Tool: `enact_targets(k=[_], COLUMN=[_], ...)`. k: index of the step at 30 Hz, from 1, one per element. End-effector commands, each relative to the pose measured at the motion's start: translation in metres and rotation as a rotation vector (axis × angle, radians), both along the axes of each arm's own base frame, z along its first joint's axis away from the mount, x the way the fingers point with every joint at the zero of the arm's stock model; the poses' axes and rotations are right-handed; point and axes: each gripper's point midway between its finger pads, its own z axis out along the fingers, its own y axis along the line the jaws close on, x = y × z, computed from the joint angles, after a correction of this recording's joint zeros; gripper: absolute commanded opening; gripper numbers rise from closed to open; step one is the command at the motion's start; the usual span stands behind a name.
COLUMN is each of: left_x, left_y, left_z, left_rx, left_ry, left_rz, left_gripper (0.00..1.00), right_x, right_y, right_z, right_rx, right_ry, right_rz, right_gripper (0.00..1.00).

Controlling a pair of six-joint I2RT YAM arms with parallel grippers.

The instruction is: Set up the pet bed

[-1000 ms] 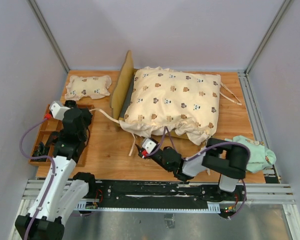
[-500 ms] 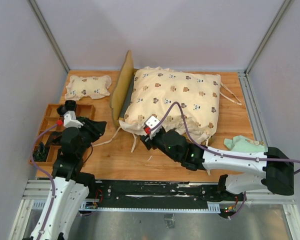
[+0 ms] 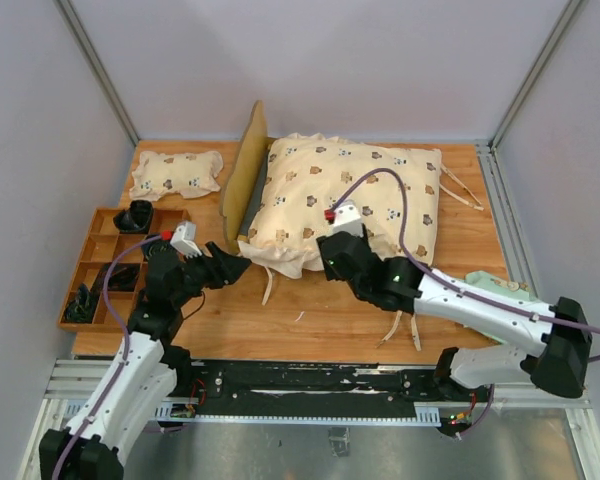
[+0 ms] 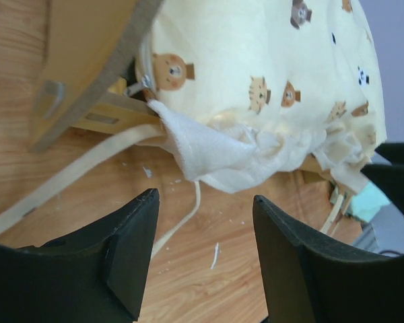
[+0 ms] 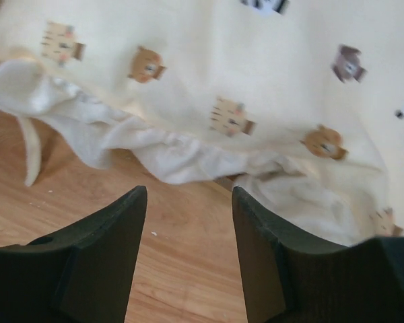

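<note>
Wood table (image 3: 320, 320) w/ light-wood pet bed (image 3: 242, 170), mostly hidden under bear-print quilt (image 3: 350, 195).

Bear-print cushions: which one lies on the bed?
The large quilt, covering the bed; the small pillow lies on the bare table, left of it.

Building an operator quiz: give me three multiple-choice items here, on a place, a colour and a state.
1. The small pillow lies: A in the tray; B left of the headboard; C on the quilt.
2. The crumpled cloth at the right edge is: A red; B black; C mint green.
3. The left tool is: A open, empty; B shut on a strap; C shut on the quilt.
B, beside the headboard; C, pale green fabric; A, jaws spread, nothing between.
</note>
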Motion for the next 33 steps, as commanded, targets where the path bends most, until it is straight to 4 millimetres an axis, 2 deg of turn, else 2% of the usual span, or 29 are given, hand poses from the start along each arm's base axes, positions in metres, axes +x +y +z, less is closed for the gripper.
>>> enact_targets(k=[1,5,7,9,11,12,14,16,19,23,28,30,33], left_x=[0.0,0.007,0.01,0.013,0.017,0.021,0.026,0.029,0.034,0.039,0.042,0.043,0.044], left_y=[-0.03,-0.04,-0.042,-0.042,-0.039,-0.037,-0.035,-0.037,-0.04,-0.035,-0.02,-0.018,-0.017], left_z=[0.018,-0.001,-0.005,-0.005,-0.005,-0.006,-0.011,-0.015,-0.014,-0.009,-0.006,-0.006,-0.005], left_rx=[-0.074,-0.045,-0.029,-0.027,-0.019,-0.013,0.001,0.011,0.023,0.046,0.063,0.064,0.07], left_ry=[-0.089,-0.04,-0.035,-0.044,-0.053,-0.052,-0.043,-0.029,-0.032,-0.061,-0.094,-0.098,-0.1], left_rz=[-0.098,-0.08,-0.078,-0.068,-0.045,-0.028,-0.007,-0.013,-0.027,0.001,0.086,0.097,0.098], left_gripper=[0.63,0.65,0.66,0.66,0.66,0.66,0.65,0.63,0.53,0.27,0.04,0.0,0.0], right_x=[-0.006,-0.027,-0.042,-0.053,-0.054,-0.049,-0.037,-0.029,-0.024,-0.014,0.0,0.005,0.014], right_y=[-0.08,-0.135,-0.152,-0.159,-0.156,-0.146,-0.122,-0.096,-0.074,-0.072,-0.079,-0.08,-0.079], right_z=[-0.013,-0.023,-0.03,-0.037,-0.044,-0.046,-0.043,-0.036,-0.028,-0.033,-0.048,-0.052,-0.051], right_rx=[0.051,0.133,0.173,0.212,0.29,0.355,0.443,0.481,0.466,0.416,0.319,0.3,0.263], right_ry=[0.101,0.191,0.242,0.281,0.296,0.292,0.279,0.277,0.273,0.248,0.21,0.193,0.149], right_rz=[-0.321,-0.597,-0.718,-0.783,-0.818,-0.809,-0.716,-0.58,-0.455,-0.473,-0.567,-0.586,-0.577], right_gripper=[0.54,0.53,0.54,0.56,0.57,0.57,0.57,0.52,0.47,0.48,0.5,0.5,0.45])
